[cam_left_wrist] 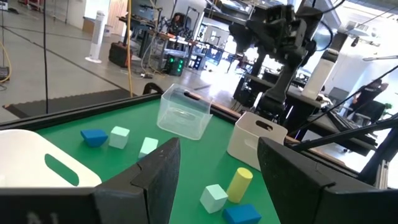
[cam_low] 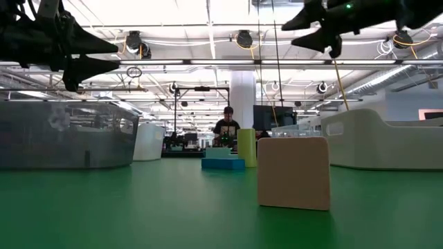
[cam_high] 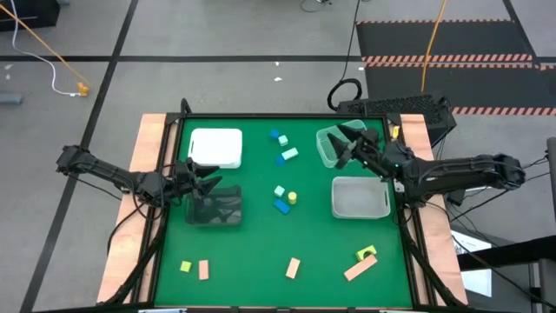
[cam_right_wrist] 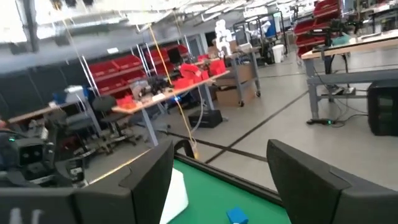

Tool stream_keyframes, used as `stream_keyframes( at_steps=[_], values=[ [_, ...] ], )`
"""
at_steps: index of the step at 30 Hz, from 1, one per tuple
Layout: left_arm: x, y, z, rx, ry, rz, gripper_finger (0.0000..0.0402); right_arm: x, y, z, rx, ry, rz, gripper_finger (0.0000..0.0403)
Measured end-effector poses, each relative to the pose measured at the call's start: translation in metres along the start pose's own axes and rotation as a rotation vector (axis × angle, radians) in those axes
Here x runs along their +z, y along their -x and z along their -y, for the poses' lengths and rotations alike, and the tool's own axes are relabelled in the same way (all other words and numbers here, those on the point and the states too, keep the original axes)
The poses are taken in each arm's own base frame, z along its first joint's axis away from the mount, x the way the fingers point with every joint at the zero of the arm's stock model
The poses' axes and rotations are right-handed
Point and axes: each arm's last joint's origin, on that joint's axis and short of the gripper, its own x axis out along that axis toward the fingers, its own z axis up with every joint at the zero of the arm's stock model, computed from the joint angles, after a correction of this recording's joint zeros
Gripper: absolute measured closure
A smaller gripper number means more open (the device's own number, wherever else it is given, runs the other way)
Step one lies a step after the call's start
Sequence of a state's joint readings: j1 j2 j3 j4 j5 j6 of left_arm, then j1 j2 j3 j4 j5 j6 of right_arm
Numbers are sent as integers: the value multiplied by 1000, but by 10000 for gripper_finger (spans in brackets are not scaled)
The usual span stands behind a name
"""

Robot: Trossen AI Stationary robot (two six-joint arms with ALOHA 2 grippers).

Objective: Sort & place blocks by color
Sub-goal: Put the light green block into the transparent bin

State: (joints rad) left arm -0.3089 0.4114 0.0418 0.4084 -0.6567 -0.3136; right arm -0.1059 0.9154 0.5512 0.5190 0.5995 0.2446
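Small blocks lie scattered on the green table. Two blue blocks and two teal ones sit near the far middle. A teal block, a yellow piece and a blue block cluster at the centre. Yellow-green and tan blocks rest along the near edge. My left gripper hovers open above a dark clear tray. My right gripper hangs open over the clear tray. Both ride high above the table in the low view.
A white tray sits far left and a grey tray right of centre. In the low view a tan block stands close to the camera. A person stands in the room beyond. Wooden borders edge the table.
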Motion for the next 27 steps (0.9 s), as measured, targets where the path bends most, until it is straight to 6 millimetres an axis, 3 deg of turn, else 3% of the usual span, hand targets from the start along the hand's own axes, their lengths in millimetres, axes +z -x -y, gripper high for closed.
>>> stream_keyframes(
  at_steps=[9,22,27],
  values=[
    [0,0,0,0,-258,0,185,4,-13,-14,123,-87,-126,154],
    [3,-1,-1,14,-236,26,186,9,-10,-27,243,-174,-71,154],
    [16,0,3,-7,-135,139,185,20,-9,-42,296,-179,-51,154]
  ],
)
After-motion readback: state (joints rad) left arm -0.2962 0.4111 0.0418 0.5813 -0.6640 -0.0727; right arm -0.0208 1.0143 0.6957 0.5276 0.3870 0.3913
